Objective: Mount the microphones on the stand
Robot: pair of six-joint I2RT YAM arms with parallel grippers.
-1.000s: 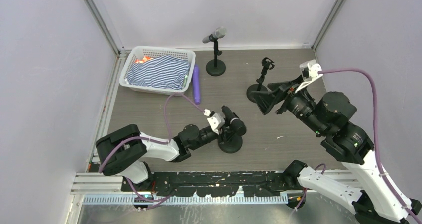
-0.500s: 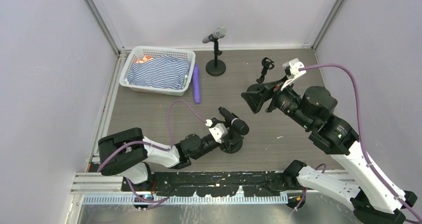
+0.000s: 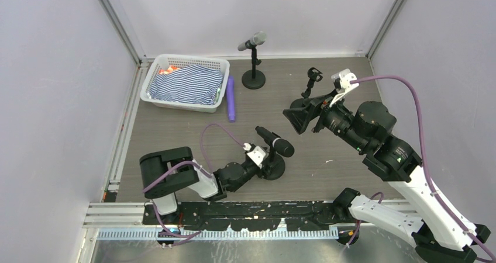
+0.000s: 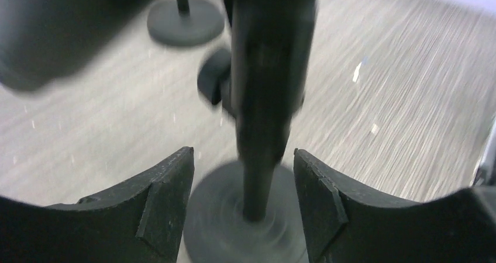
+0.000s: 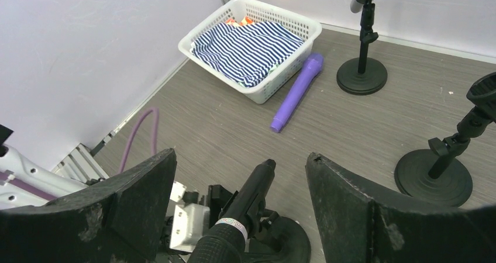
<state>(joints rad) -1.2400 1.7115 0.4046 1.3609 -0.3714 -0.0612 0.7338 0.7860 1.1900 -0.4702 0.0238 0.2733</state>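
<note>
By the look of it, two of three are done. The purple mic [image 3: 231,99] lies loose on the tabletop [image 3: 327,158] by the basket [image 3: 153,70], near the far-left corner. The silver mic [image 3: 252,41] sits clipped on the far stand [image 3: 253,80]. The black mic [image 3: 275,141] rests in the near stand [image 3: 275,169], with the left gripper [image 4: 243,175] spread either side of its post. The right stand [image 3: 308,87] is bare. The right gripper [image 5: 240,158] hangs spread, holding nothing.

Count: three mics, three stands, one basket.

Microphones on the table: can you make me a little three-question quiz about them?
1. True or false: the slim purple microphone is clipped into a stand.
2. What lies in the white plastic basket? A) blue-and-white striped cloth B) apples C) books
3. Fill in: ___ black round-based stand holds no microphone.
Key: 1 false, it lies on the grey table beside the basket; 2 A; 3 one.
</note>
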